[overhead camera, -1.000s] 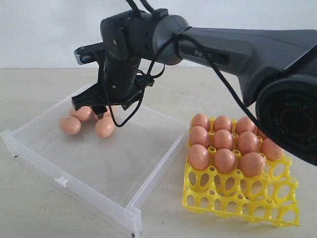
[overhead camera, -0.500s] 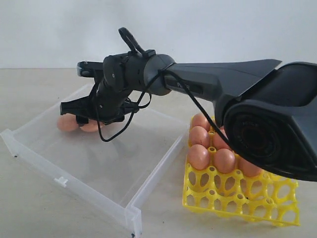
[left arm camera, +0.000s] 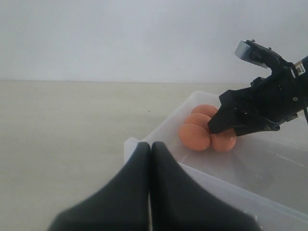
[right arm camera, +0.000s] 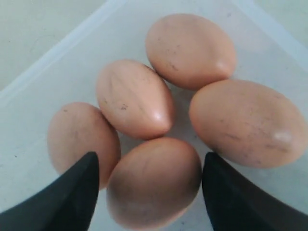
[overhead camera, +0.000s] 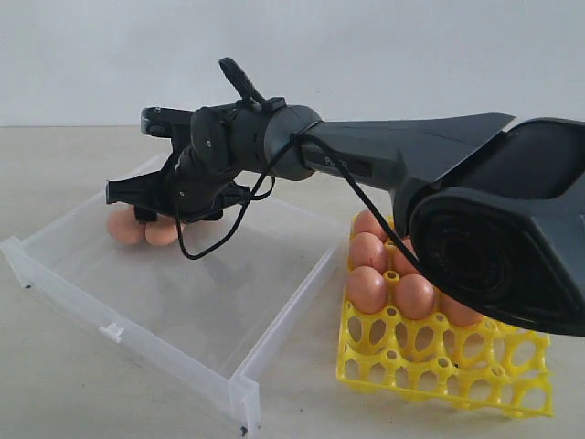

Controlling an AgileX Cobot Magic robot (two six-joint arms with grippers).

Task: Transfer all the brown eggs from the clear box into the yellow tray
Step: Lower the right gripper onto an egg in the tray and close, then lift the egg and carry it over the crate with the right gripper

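Five brown eggs (right arm camera: 134,98) lie close together, touching, in a far corner of the clear box (overhead camera: 119,315). The rest of the clear box floor is bare. The right tool (right arm camera: 151,192) hangs low over this bunch, inside the clear box. It is partly open and holds nothing. Its two black fingers (right arm camera: 72,192) stand one on each side of the egg nearest the wrist camera. More brown eggs sit in the cells of the yellow tray (overhead camera: 457,375), which stands just beside the clear box on its right side. The arm hides some of them. The left tool (left arm camera: 149,149) is outside the clear box, near its corner, with its fingers pressed tight together and nothing between them. The clear box and the tray rest on the pale bench (overhead camera: 55,384).
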